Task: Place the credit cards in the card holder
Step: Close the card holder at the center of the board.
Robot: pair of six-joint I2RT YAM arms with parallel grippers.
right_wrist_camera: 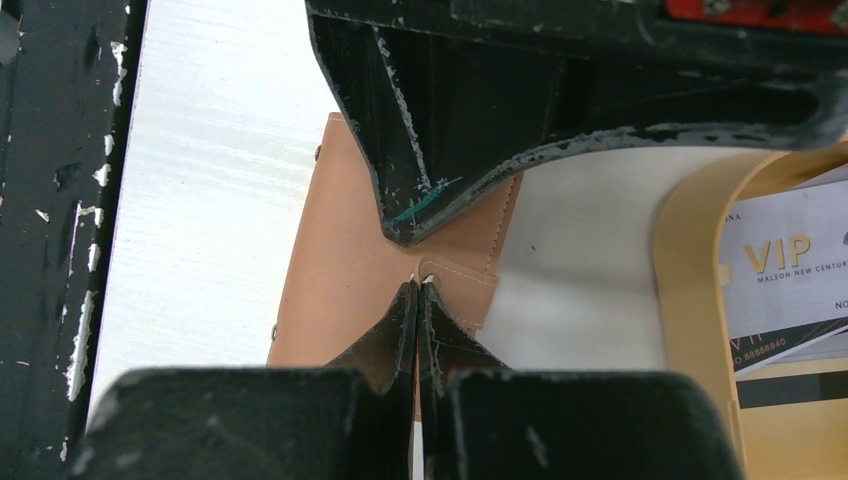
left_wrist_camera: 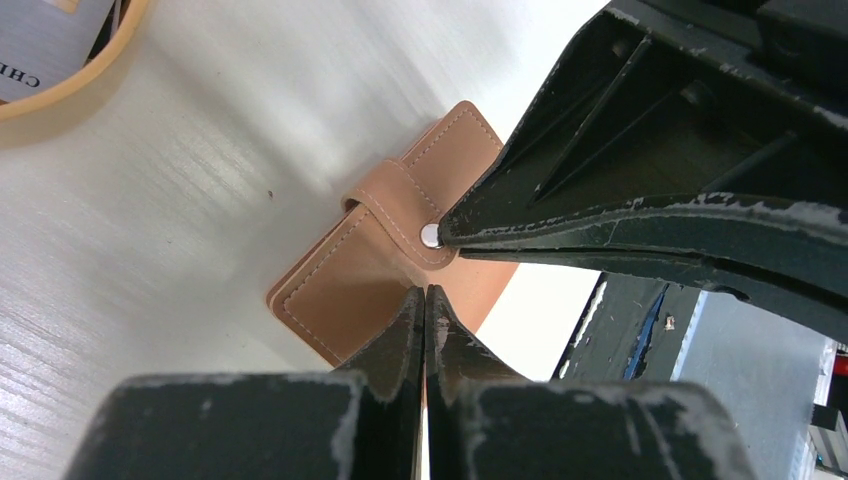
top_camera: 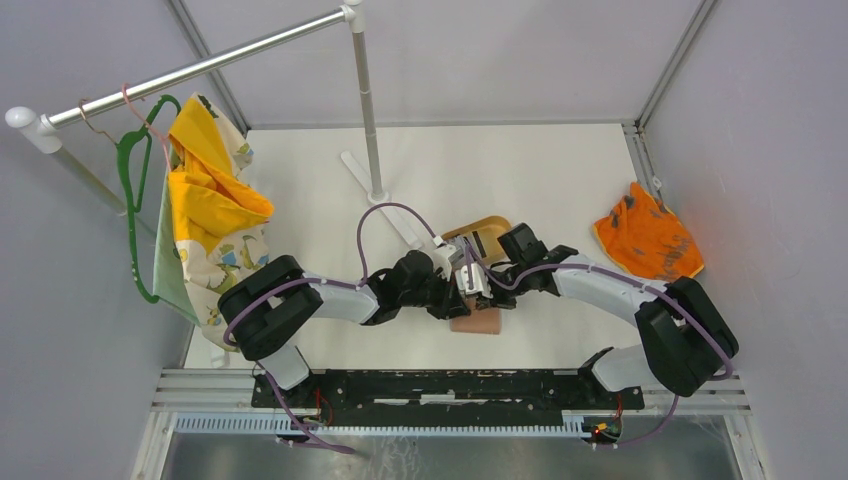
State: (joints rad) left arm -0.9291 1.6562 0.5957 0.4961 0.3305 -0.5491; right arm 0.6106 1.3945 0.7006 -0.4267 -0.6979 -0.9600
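Reaching toward 3 and 9 o'clock, the left claw (left_wrist_camera: 425, 300) and right claw (right_wrist_camera: 418, 285), both pressed together, meet tip-to-tip over the card holder (left_wrist_camera: 340, 290).

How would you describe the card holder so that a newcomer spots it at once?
On the white table, find the tan oval tray near its middle. Just on the tray's near side lies the card holder: a flat reddish-brown leather rectangle with stitched edges and a snap tab, where the tray is rimmed and paler.

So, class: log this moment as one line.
wallet: closed | left tool: shut, at wallet | right tool: shut, at snap | cards: in tray
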